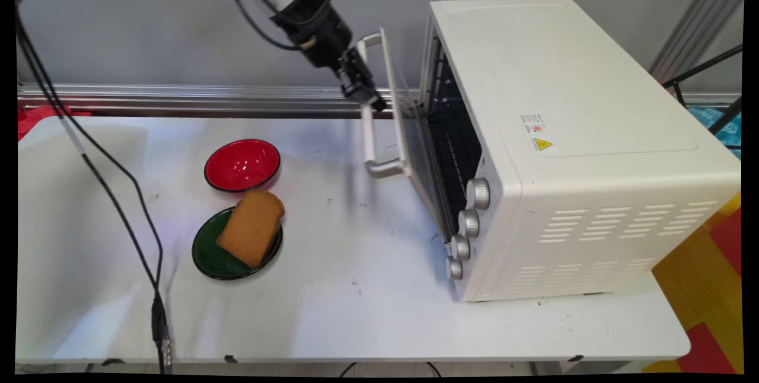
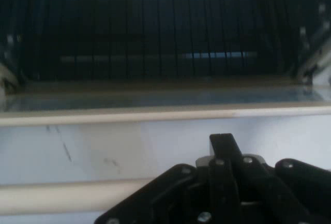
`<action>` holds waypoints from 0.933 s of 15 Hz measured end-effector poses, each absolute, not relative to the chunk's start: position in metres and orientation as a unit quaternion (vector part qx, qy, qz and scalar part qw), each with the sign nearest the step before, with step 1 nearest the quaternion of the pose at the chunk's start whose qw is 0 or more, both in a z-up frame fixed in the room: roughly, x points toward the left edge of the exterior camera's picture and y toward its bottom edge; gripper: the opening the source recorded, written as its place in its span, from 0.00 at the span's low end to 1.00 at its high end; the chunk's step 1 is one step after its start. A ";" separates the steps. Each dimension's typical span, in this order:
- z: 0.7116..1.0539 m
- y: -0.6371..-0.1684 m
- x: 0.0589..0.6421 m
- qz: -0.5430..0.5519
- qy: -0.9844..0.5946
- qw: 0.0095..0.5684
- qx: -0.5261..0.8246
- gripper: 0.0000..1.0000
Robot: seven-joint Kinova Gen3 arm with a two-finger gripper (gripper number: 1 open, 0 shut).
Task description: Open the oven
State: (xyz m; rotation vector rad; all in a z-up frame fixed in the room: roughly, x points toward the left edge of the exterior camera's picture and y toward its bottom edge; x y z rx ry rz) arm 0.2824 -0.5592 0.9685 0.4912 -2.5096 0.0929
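Behind the gripper point(image 1: 370, 97) runs a grey wall point(image 1: 148, 27) with an aluminium rail point(image 1: 178, 98); yellow-red floor mats point(image 1: 711, 288) far right below.

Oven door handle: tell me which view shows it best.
Main view. The whole oven door handle shows there, with the gripper at it and the oven door ajar. Hand view shows only a pale stretch of it, partly behind the linkage.

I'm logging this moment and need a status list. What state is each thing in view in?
oven door: partly open, tilted away from the oven.
door handle: gripper at it.
toaster oven: upright on the table, rack inside bare as far as seen.
red bowl: upright, empty.
green plate: holds the bread.
bread slice: lying on the plate, overhanging its rim.
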 end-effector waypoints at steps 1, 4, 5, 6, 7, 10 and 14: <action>0.966 -0.556 0.287 0.032 -0.940 0.283 0.186 0.00; 0.958 -0.547 0.301 0.027 -0.942 0.277 0.188 0.00; 0.954 -0.543 0.306 0.026 -0.942 0.276 0.188 0.00; 0.950 -0.539 0.312 0.027 -0.942 0.275 0.188 0.00; 0.945 -0.535 0.318 0.028 -0.942 0.276 0.188 0.00; 0.928 -0.525 0.331 0.033 -0.942 0.278 0.184 0.00; 0.903 -0.520 0.340 0.040 -0.942 0.284 0.173 0.00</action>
